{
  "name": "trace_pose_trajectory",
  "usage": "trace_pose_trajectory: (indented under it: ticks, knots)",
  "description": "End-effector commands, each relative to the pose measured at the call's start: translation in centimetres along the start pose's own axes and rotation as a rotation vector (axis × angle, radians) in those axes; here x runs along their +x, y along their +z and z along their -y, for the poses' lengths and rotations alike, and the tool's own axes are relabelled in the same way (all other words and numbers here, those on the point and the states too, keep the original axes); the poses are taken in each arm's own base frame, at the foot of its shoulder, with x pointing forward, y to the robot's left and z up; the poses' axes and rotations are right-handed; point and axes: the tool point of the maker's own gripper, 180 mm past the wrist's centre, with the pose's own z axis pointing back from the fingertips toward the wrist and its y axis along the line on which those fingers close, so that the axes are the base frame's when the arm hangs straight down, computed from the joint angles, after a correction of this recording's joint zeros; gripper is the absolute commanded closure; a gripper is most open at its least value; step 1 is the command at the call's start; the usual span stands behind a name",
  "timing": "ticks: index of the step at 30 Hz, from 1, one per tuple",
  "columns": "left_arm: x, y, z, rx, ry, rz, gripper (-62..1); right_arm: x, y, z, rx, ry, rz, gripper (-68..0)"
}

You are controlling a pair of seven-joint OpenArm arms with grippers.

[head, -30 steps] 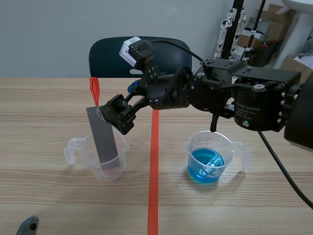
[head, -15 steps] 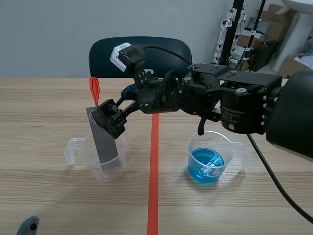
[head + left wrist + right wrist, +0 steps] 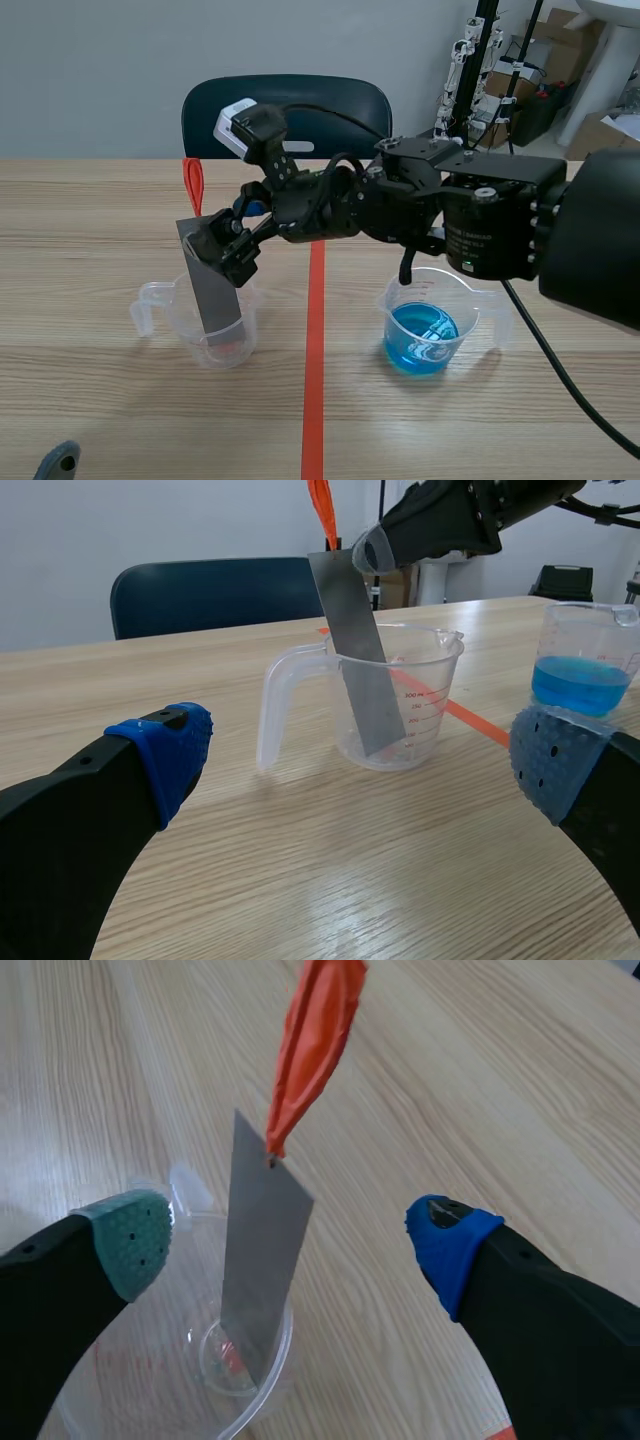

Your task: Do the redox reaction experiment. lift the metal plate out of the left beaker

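Left pincer [image 3: 360, 760]: low over the bench's near edge, held level and pointing at the left beaker. Its two blue-padded fingers are spread wide with nothing between them. In the scene view only a grey tip shows at the near left corner.
Left beaker [image 3: 190, 345]: a clear plastic measuring jug with a handle on its left and printed red marks, standing upright left of the tape line.
Grey metal plate [image 3: 210, 285]: a flat rectangular strip standing in the left beaker. Its lower end rests on the beaker floor, and its upper half leans above the rim.
Orange-red ribbon [image 3: 192, 185]: tied at the plate's top corner, rising above it.
Right pincer [image 3: 225, 245]: at the plate's upper end, tilted down. In its wrist view the fingers, one green-padded and one blue-padded, stand apart on either side of the plate, not clamped on it.
Right arm [image 3: 480, 220]: enters from the right and stretches level across the middle, past the tape line, above the bench.
Tape line [image 3: 314, 400]: an orange-red strip running away down the bench's middle.
Right beaker [image 3: 480, 300]: a clear plastic jug holding blue liquid [image 3: 420, 340], upright, right of the line.
Bench [image 3: 100, 220]: pale wood grain.
Room: a dark blue chair [image 3: 330, 110] behind the bench, a grey wall and cardboard boxes [image 3: 520, 75] far right.
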Motion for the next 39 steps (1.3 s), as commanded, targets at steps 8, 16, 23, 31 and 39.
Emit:
trace_pose_trajectory:
  ticks: [8,16,23,31,39]
  knots:
    - [1.1,0.0,-0.3,0.003,-0.01,0.052,-62.3,2.1,-0.2,-0.2,0.012,0.013,0.051,-37.3]
    - [1.1,0.0,-0.3,0.003,-0.01,0.052,-62.3,2.9,-0.2,-0.2,0.013,0.013,0.097,-37.1]
    - [1.1,0.0,-0.3,0.003,-0.01,0.052,-62.3,3.4,-0.1,-0.3,0.014,0.013,0.127,-37.0]
    - [1.1,0.0,-0.3,0.003,-0.01,0.052,-62.3,3.6,-0.1,-0.3,0.014,0.012,0.137,-31.4]
    - [1.1,0.0,-0.3,0.003,-0.01,0.052,-62.3,3.7,-0.1,-0.3,0.014,0.012,0.141,-30.2]
